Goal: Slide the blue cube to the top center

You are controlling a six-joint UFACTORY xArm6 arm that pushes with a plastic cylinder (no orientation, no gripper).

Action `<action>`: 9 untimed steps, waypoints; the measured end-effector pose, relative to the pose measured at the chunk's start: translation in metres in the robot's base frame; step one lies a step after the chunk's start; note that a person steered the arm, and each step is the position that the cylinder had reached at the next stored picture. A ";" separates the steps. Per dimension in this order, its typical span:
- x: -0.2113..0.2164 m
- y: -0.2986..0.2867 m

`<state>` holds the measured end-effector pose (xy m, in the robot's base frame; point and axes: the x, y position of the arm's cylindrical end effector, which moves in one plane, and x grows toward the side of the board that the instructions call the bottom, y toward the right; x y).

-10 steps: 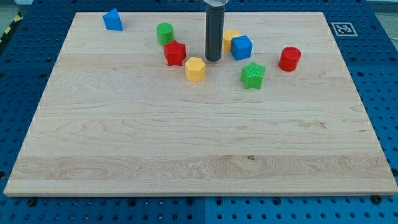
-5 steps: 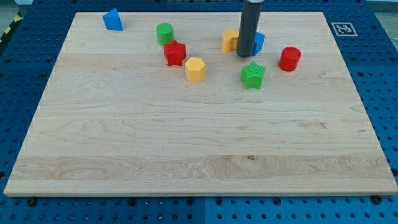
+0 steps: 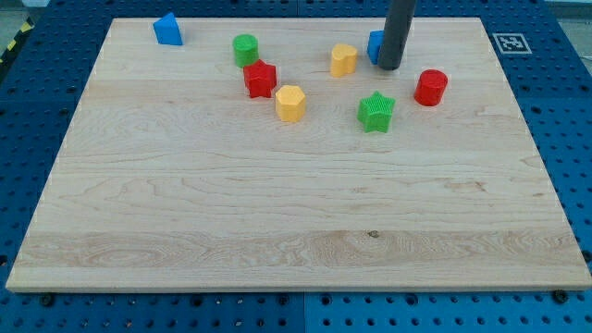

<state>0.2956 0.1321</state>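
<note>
- Rod first: the dark rod comes down from the view's top edge, where its upper part is cut off, and my tip rests on the wooden board. It is a plain rod with nothing that opens or closes, and it holds nothing.
- My tip stands right against the blue cube, on the cube's right side as seen here; the two look to be touching, though the rod covers the contact itself.
- Only the left part of the blue cube shows; the rest is hidden behind the rod, so its shape is hard to confirm from this view. It sits near the board's top edge, a little right of centre.
- Just left of the blue cube, apart from it, lies a yellow block with a rounded outline whose exact shape I cannot make out.
- Right of the cube and lower sits a red cylinder; below the cube, a green star.
- Further left of the cube: a yellow hexagonal block, a red block beside it, and a green cylinder just above that.
- Far left of the cube, near the board's top left corner, stands a second blue block with a peaked top.
- Right of the cube, at the board's top right corner, is a small black-and-white marker tag.
</note>
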 end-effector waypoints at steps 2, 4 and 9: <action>-0.027 0.036; -0.043 0.060; -0.028 0.037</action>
<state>0.2672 0.1690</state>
